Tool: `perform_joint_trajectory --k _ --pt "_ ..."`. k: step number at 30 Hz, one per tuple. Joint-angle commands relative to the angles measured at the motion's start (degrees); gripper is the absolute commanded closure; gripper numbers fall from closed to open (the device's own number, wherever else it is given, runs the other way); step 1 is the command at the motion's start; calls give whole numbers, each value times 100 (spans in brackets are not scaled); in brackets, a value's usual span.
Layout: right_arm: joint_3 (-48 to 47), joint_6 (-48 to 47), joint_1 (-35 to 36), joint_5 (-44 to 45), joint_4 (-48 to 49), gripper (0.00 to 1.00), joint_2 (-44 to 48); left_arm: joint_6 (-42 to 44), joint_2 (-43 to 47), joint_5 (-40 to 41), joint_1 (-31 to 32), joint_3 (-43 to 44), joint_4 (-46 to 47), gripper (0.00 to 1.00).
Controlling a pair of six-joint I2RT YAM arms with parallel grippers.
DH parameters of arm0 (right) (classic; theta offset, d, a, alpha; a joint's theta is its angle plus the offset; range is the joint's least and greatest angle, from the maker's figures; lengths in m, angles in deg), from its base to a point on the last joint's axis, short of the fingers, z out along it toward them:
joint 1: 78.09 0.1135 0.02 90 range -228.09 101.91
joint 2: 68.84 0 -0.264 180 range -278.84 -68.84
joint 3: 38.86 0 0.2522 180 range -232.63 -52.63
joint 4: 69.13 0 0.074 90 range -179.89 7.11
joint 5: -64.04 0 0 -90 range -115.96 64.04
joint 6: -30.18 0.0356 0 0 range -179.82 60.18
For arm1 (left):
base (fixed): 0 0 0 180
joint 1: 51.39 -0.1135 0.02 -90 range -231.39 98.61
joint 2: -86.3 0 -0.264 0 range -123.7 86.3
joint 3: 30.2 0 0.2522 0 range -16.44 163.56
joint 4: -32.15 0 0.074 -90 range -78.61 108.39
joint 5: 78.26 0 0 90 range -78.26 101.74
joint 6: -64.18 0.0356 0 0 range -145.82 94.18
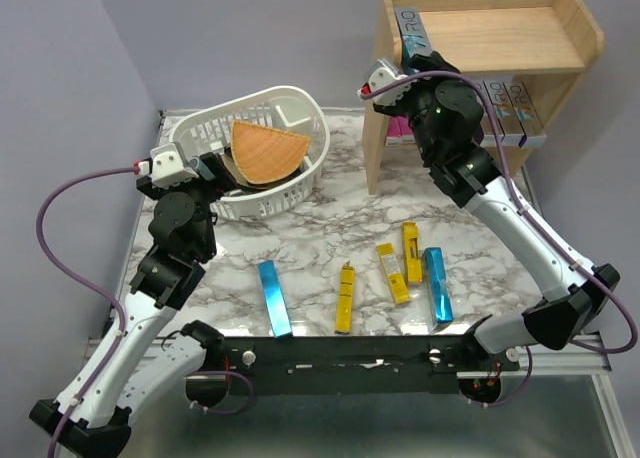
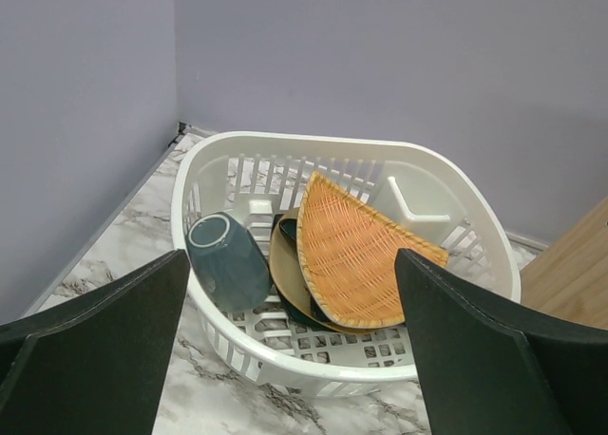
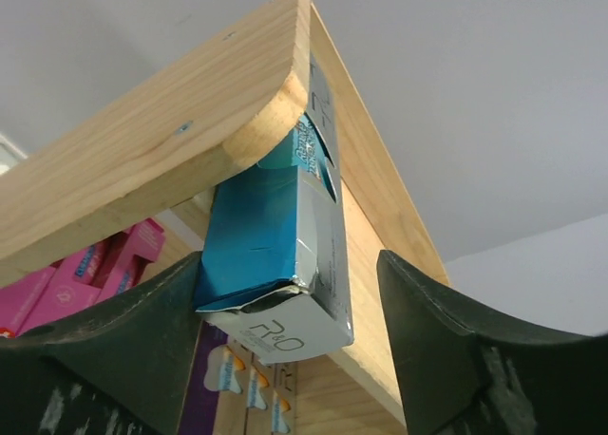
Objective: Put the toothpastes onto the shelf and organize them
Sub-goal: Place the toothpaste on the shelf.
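Observation:
The wooden shelf [image 1: 500,28] stands at the back right. A blue-silver toothpaste carton [image 1: 410,33] lies on its top tier at the left, its end sticking out over the rim. My right gripper [image 1: 385,78] is open around that end [image 3: 275,245]: the left finger is against it and the right finger [image 3: 446,330] stands apart. Purple-silver cartons [image 1: 510,103] and pink cartons [image 1: 398,128] sit on the lower tier. Two blue cartons [image 1: 272,298] [image 1: 437,284] and three yellow ones [image 1: 344,298] [image 1: 392,273] [image 1: 411,240] lie on the table. My left gripper [image 1: 215,168] is open and empty.
A white slotted basket [image 1: 300,183] stands at the back left, holding an orange woven wedge [image 2: 356,255], a dark cup [image 2: 228,259] and dark plates. My left gripper [image 2: 290,264] faces its near rim. Purple walls close off the left side and the back.

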Motion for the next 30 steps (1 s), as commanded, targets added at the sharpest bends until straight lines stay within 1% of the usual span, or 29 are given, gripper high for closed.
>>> perform_joint_trajectory --k 1,2,4,5,7,12,13,18,19,21,25,28,30 --pt "-364 436 0 -280 -403 12 162 25 45 -89 -46 -53 144 1" --pt "-409 542 0 -315 -474 12 188 25 45 -89 -46 -53 144 1" --pt "-514 848 0 -437 -684 6 284 25 45 -106 -46 -53 153 1" --pt "-602 955 0 -456 -746 1 328 25 45 -115 -46 -45 144 1" --pt "-725 1357 9 -604 -956 0 407 25 45 -141 -54 -53 144 1" --pt "-735 2246 0 -939 -1046 0 899 7 37 -185 -54 -45 135 1" --pt "-665 2596 0 -931 -863 0 970 -2 36 -185 -54 -45 135 1" --pt "-339 3670 -9 -1036 -457 0 1409 -2 -7 -203 -63 -53 126 1" --pt "-295 4028 -9 -1088 -422 0 1419 -2 -8 -203 -63 -53 118 1" --pt "-295 4364 0 -1115 -343 0 1419 -2 -25 -212 -72 -53 109 1" --pt "-330 5172 -122 -791 -193 1 1139 -2 -25 -221 -72 -36 100 1" --pt "-435 5769 -350 -921 -255 4 953 7 -16 -203 -72 -45 109 1" --pt "-453 6026 -465 -1027 -237 7 830 16 -16 -194 -72 -45 100 1"
